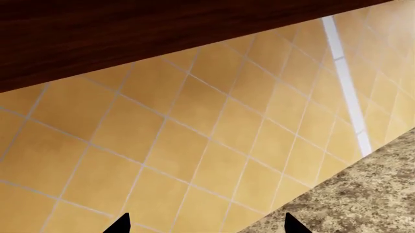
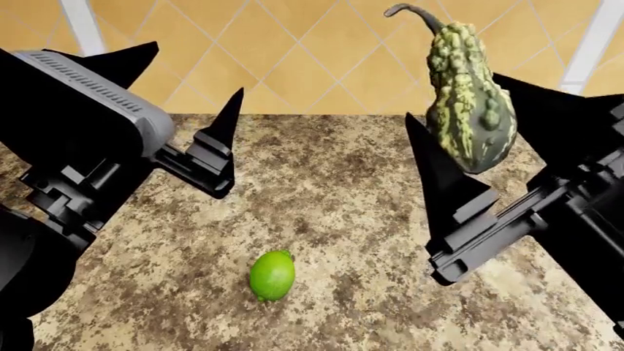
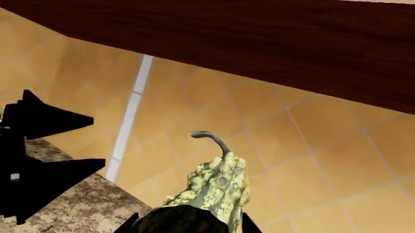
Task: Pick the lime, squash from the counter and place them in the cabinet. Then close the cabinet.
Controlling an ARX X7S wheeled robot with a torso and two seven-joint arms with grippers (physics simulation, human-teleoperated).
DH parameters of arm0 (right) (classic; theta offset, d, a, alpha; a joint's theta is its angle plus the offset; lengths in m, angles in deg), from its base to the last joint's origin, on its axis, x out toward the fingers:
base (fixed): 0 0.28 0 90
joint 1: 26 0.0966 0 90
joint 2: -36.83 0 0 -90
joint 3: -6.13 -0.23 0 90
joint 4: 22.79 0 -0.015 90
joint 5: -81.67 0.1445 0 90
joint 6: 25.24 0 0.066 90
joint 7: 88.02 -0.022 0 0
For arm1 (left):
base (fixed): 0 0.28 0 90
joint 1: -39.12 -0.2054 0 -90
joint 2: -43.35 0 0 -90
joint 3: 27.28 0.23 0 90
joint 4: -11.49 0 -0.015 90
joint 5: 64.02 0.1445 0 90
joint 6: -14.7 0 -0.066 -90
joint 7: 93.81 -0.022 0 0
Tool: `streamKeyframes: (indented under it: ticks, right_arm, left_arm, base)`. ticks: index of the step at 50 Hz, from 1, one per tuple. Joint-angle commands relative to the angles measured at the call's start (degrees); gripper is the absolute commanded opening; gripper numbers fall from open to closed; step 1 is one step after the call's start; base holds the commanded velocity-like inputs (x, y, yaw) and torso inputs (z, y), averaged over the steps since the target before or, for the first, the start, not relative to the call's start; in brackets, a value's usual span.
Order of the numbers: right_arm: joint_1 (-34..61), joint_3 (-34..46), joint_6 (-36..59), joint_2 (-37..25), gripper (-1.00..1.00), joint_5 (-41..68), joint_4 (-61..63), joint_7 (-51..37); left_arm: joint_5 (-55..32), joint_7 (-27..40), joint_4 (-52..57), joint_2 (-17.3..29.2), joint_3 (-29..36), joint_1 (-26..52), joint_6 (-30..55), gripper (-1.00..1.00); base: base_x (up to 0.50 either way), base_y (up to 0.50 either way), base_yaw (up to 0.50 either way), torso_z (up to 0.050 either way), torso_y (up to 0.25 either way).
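Now we are holding the squash [image 2: 466, 102] in our right claw [image 2: 478, 157], whose fingers are clamped on the lower body of the gourd. It is standing upright in the grip, lifted clear of the desk [image 2: 361, 190], with its curved stem pointing up in front of the tiled wall [image 2: 292, 58]. Seen from the right wrist, the warty neck and stem are rising toward the dark wooden cabinet [image 3: 259, 43] above the tiles.

The lime [image 2: 272, 275] is lying on the desk, nearer to us than the squash and well apart from it, roughly between the two arms.

Our left claw [image 2: 190, 121] is hovering above the desk with its fingers apart and gripping nothing; its wrist camera is looking at the tiles, the cabinet's underside and a corner of the desk.
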Motion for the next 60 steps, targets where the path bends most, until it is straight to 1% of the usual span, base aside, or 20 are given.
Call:
streamKeyframes:
  ticks: [1, 14, 21, 34, 39, 50, 55, 60]
  right_arm:
    - [12.48, 2.32, -2.38, 2.85, -1.0, 0.6, 0.71, -4.58]
    - [25.83, 9.97, -1.61, 8.89, -1.0, -5.3, -1.97, -8.94]
    - [29.12, 12.18, -0.85, 10.21, -1.0, -10.03, -2.87, -9.2]
    - [40.24, 20.05, 0.6, 14.67, -1.0, -20.82, -10.69, -9.16]
    - [44.15, 22.43, -0.01, 15.12, -1.0, -25.58, -14.18, -8.39]
    - [49.04, 28.55, -6.03, 14.87, -1.0, -37.92, -22.34, -3.29]
    - [51.64, 30.98, -6.85, 15.22, -1.0, -40.23, -25.34, -1.58]
    - [52.1, 31.45, -6.79, 15.25, -1.0, -40.48, -25.76, -1.52]
  left_arm:
    - [-0.51, 0.48, 0.04, -0.13, -0.12, 0.16, 0.04, 1.0]
    - [-1.59, 0.99, 0.15, -0.11, -0.64, 1.32, 0.96, 1.0]
    - [-1.91, 1.21, 0.22, -0.01, -0.79, 1.26, 0.9, 1.0]
    - [-2.72, 1.6, 0.41, 0.33, -0.56, 2.12, 1.54, 1.0]
    - [-2.71, 1.68, 0.08, 0.31, -0.14, 2.31, 1.13, 1.0]
    - [-3.0, 2.09, -0.21, 0.31, 0.04, 2.66, 0.88, 1.0]
    - [-3.15, 2.33, -0.19, 0.21, 0.12, 2.57, 0.71, 1.0]
    - [-3.3, 2.5, -0.21, 0.26, 0.19, 2.53, 0.58, 1.0]
  base:
    - [0.0, 0.0, 0.0, 0.0, 0.0]
    - [0.0, 0.0, 0.0, 0.0, 0.001]
    - [0.0, 0.0, 0.0, 0.0, 0.0]
    - [0.0, 0.0, 0.0, 0.0, 0.001]
    - [0.0, 0.0, 0.0, 0.003, 0.0]
    - [0.0, 0.0, 0.0, 0.0, 0.0]
    - [0.0, 0.0, 0.0, 0.0, 0.002]
    - [0.0, 0.0, 0.0, 0.0, 0.0]
